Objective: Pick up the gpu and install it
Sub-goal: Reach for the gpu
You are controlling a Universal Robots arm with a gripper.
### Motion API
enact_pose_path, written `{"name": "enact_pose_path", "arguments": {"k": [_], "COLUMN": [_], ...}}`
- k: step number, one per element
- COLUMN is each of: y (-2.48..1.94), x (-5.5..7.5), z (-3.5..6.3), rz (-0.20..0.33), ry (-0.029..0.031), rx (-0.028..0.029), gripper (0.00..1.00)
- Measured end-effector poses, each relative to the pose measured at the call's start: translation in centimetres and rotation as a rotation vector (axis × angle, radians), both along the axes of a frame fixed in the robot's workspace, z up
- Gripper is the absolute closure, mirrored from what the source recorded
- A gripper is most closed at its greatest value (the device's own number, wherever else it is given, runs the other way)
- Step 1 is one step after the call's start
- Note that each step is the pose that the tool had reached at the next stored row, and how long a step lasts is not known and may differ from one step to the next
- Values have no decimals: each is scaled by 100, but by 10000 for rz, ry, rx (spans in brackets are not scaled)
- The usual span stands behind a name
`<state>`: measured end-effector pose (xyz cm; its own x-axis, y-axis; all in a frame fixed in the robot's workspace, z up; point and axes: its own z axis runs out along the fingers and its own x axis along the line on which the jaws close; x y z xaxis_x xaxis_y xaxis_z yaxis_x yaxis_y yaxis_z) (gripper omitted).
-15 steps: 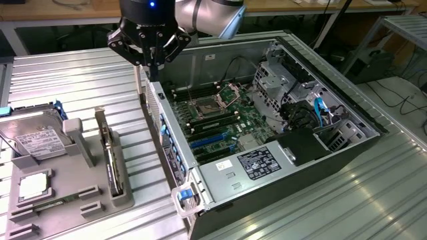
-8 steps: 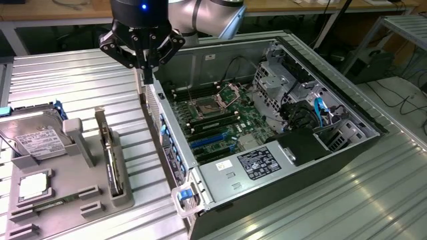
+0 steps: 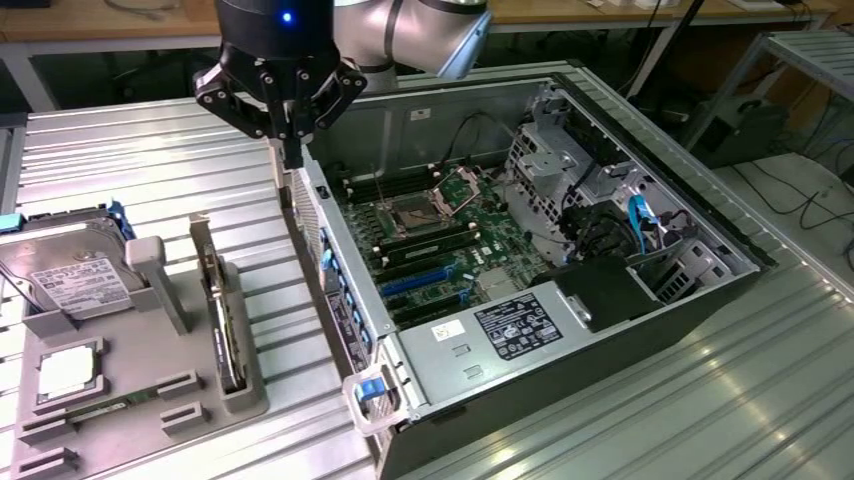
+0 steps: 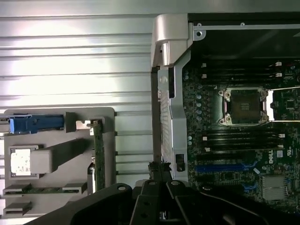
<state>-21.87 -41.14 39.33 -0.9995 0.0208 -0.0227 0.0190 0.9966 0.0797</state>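
Note:
The gpu (image 3: pixel 220 305) stands on edge in a slot of the grey holder (image 3: pixel 171 300) at the exterior view's left, slim and dark, with its metal bracket toward the far end. In the wrist view the gpu (image 4: pixel 98 154) shows as a thin green-edged strip in the holder (image 4: pixel 108 140). My gripper (image 3: pixel 286 160) hangs shut over the near side wall of the open computer case (image 3: pixel 400 130), above and behind the gpu, with nothing between its fingers. The wrist view places the gripper (image 4: pixel 159 168) right at the case wall (image 4: pixel 164 108).
The case's motherboard (image 3: pixel 441 230) lies exposed with blue expansion slots (image 3: pixel 420 285), a CPU socket (image 4: pixel 243 105) and a power supply (image 3: pixel 514 325). The holder also carries a silver hard drive (image 3: pixel 74 280), a small square chip (image 3: pixel 67 372) and a memory strip (image 4: pixel 44 190). The table is ribbed metal (image 3: pixel 160 160).

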Motion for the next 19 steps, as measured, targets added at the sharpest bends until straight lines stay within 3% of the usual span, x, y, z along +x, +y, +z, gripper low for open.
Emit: {"name": "enact_pose_path", "arguments": {"k": [12,19], "y": [-84,-120], "x": [-139,-446], "z": [0,0], "rz": [486,612], "ry": [-1,3], "rx": [51,85], "gripper": [89,89]}}
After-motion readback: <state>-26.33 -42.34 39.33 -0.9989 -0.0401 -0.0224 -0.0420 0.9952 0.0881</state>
